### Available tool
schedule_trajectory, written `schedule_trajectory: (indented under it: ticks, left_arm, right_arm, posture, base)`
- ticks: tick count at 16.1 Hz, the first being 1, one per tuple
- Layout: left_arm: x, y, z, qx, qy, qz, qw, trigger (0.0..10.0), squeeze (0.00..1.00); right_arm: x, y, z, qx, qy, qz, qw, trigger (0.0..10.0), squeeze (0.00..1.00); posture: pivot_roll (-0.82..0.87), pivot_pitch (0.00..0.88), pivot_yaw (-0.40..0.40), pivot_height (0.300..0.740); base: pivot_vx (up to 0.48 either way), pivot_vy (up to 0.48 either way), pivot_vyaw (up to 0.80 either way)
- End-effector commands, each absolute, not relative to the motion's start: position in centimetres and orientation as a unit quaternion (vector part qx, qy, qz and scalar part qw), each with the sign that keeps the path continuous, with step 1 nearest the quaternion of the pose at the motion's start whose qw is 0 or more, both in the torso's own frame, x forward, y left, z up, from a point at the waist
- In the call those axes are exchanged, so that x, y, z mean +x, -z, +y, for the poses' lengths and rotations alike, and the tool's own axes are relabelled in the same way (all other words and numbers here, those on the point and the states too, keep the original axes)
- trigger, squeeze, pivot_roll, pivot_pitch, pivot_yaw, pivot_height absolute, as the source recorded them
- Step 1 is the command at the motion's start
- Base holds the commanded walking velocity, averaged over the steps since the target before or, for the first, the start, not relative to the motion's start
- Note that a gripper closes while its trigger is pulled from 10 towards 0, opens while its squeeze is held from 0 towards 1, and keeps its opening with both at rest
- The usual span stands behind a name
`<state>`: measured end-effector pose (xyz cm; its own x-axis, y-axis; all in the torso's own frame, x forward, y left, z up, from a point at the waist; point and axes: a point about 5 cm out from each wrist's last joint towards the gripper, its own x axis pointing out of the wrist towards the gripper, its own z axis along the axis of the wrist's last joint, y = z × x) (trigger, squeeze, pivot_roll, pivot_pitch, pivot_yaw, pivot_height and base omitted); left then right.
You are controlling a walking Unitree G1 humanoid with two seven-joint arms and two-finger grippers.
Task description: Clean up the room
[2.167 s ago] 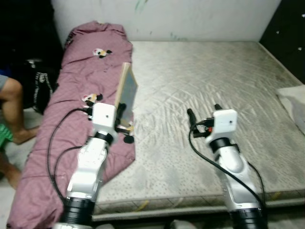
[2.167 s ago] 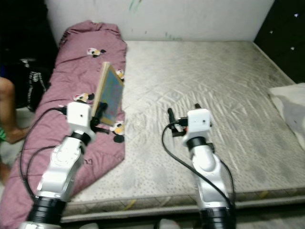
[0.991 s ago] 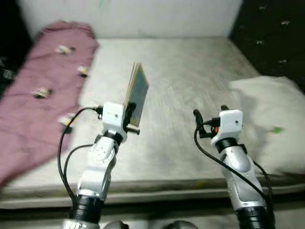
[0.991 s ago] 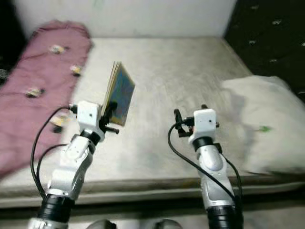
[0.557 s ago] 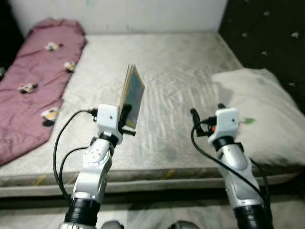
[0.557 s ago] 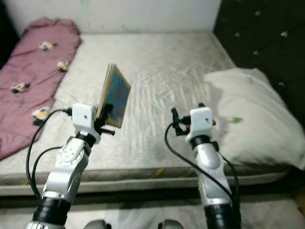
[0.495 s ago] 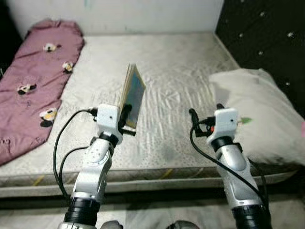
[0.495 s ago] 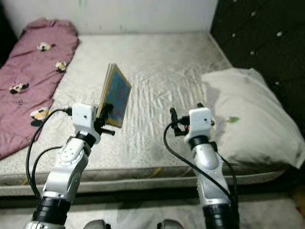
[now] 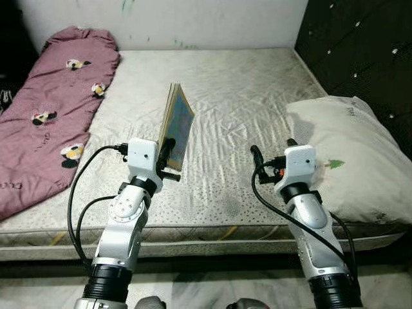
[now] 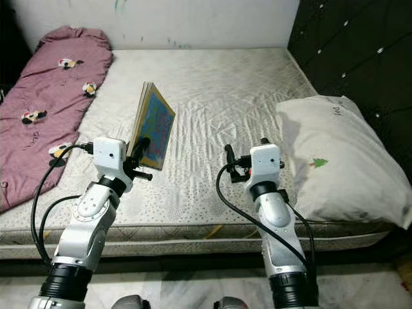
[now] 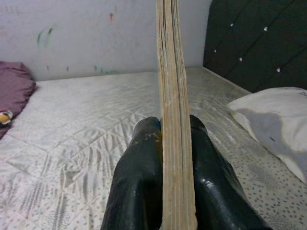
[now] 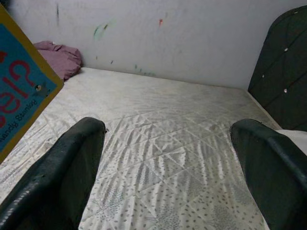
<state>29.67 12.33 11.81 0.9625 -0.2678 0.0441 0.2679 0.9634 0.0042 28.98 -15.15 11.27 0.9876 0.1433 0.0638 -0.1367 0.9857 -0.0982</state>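
Left wrist view: left gripper (image 11: 175, 143) is clamping a thin book (image 11: 171, 96) upright, fingers (image 11: 139, 167) pressing both covers.
Book place: hovering above the mattress (image 9: 257, 84) near its front edge.
Right gripper (image 10: 243, 152): holding nothing, fingers spread wide.
Change: camera has swung; pillow (image 9: 341, 154) now lying fully visible at the mattress's right edge, maroon quilt (image 9: 51, 109) along the left edge.

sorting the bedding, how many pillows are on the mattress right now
1: a white pillow lies at the mattress's right edge, by the dark headboard. Others may sit outside the views. The maroon quilt on the left is no pillow.
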Motion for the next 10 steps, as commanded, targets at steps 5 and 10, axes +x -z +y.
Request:
schedule_trajectory:
  ticks: [5,10]
  left_arm:
    - [30.1,-13.19,12.22,-0.001,0.139,-0.055,0.989,10.0,0.0]
    - [30.06,-13.19,12.21,-0.001,0.139,-0.055,0.989,10.0,0.0]
  right_arm:
    - [29.45,-11.68,-15.27,-0.052,-0.065,-0.044,0.996,10.0,0.0]
    - [29.41,-11.61,-15.21,-0.052,-0.065,-0.045,0.995,10.0,0.0]
  posture:
    - [-0.03,0.0,0.007,0.74]
    - [-0.03,0.0,0.008,0.74]
  base:
    - [0.246,0.0,0.0]
    - [0.245,0.0,0.0]
